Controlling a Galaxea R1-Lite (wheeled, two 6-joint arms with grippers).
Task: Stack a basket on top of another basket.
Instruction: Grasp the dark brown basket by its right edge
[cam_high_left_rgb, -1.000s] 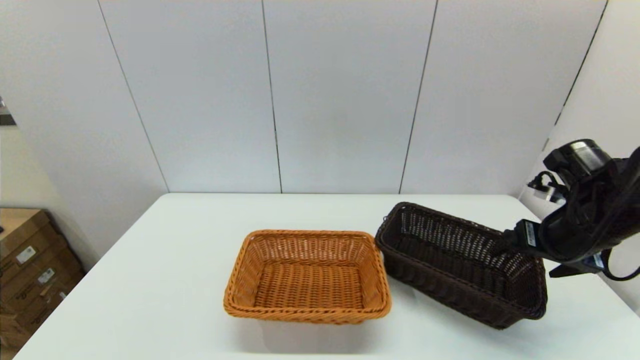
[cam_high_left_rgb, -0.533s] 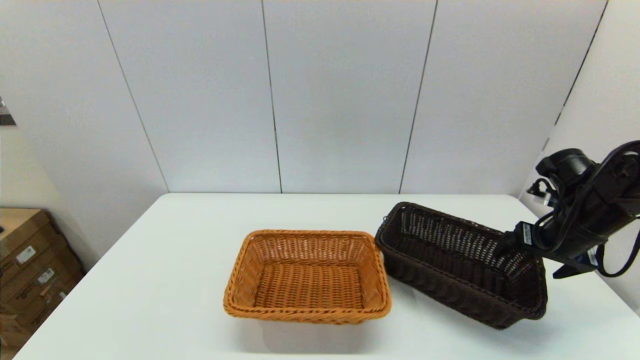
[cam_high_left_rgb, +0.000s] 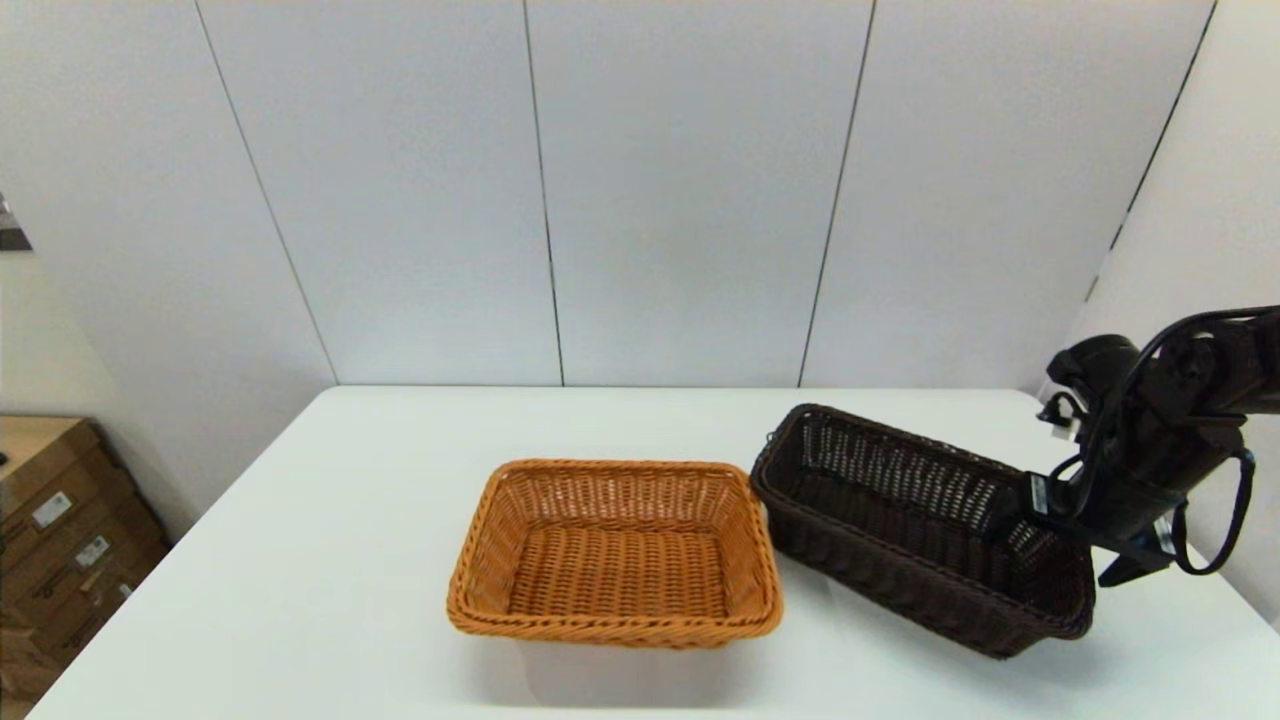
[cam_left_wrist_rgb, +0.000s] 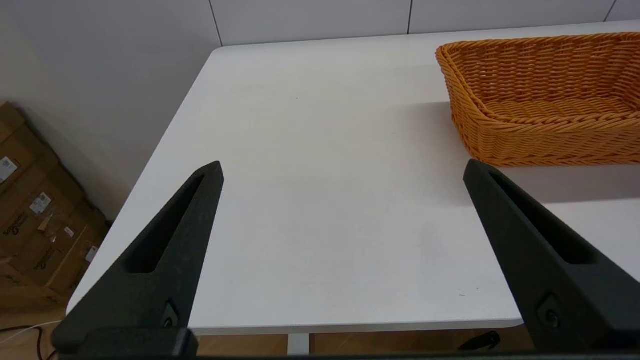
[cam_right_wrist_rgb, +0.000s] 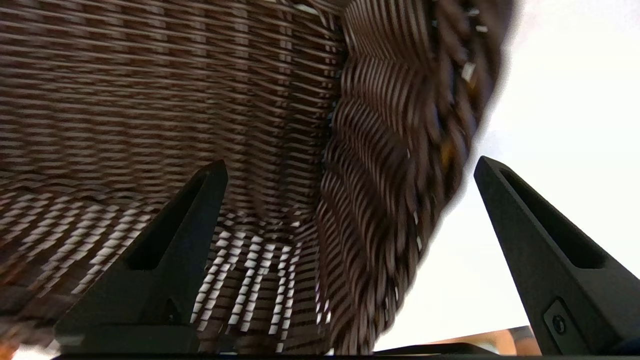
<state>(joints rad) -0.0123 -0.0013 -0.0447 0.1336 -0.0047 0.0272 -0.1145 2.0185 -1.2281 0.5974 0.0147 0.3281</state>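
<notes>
Dark brown basket being seated on white counter at 3 o'clock of orange-tan basket, just beside it, right end effector being held wide astride its right end wall, left end effector being parked wide over bare counter.

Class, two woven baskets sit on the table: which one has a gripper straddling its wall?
The dark brown basket: the open right gripper straddles its end wall. The orange-tan basket stands untouched.
</notes>
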